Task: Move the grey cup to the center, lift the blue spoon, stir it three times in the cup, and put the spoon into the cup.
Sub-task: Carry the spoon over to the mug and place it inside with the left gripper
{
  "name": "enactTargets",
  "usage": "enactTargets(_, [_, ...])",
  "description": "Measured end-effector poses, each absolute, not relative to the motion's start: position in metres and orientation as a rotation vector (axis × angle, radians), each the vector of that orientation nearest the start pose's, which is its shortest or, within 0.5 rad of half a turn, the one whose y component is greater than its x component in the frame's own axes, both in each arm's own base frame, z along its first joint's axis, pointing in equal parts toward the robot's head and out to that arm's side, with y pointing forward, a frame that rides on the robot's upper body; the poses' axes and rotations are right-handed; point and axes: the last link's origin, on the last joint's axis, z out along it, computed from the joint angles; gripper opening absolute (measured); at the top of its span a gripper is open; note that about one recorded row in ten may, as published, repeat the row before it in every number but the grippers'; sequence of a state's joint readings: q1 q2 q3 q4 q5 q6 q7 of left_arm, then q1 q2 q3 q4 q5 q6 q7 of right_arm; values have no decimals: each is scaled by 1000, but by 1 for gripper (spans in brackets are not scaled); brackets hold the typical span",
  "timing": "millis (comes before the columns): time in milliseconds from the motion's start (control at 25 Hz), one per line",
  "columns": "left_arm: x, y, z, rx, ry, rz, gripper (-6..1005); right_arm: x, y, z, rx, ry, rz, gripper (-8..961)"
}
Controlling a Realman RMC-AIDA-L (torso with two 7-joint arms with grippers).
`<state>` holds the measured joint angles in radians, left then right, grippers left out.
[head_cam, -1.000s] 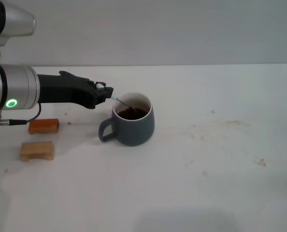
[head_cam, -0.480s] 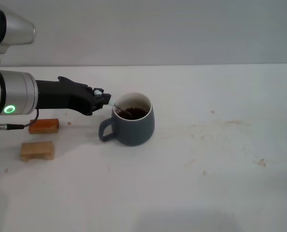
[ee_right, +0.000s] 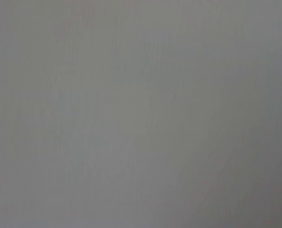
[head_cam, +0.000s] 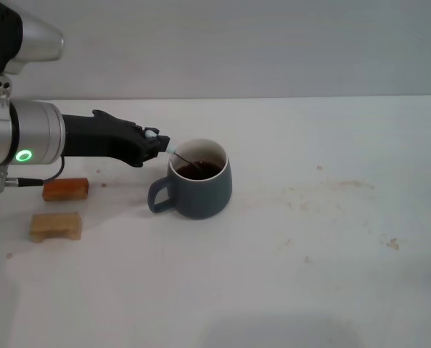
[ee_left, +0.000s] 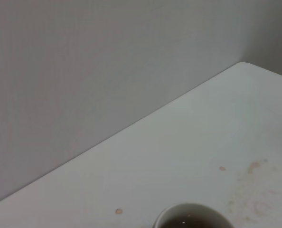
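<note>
head view from my seat, my left gripper (head_cam: 159, 144) clamped on the blue spoon (head_cam: 173, 151), its bowl dipped into the grey cup (head_cam: 196, 182) mid-table, two wooden blocks (head_cam: 59, 209) off to its left, right arm unseen

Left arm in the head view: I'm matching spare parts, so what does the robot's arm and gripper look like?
The left arm has a round silver metal segment with a glowing green ring light on its side and a thin black cable looping beneath it. A second silver and black segment sits above. Forward of the silver part it narrows into a matte black, angular gripper. No right arm shows in any view.
</note>
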<state>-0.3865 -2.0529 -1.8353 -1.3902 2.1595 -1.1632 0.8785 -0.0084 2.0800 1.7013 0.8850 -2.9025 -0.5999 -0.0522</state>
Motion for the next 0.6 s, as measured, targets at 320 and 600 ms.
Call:
enactTargets(320, [-195,372,32,-2478,-758,-192,179,383,296,95,-1264,608,372,37])
enactTargets(600, [-201,373,35,-2478,-752,-149,179,382,298,95,-1266,606,375,37])
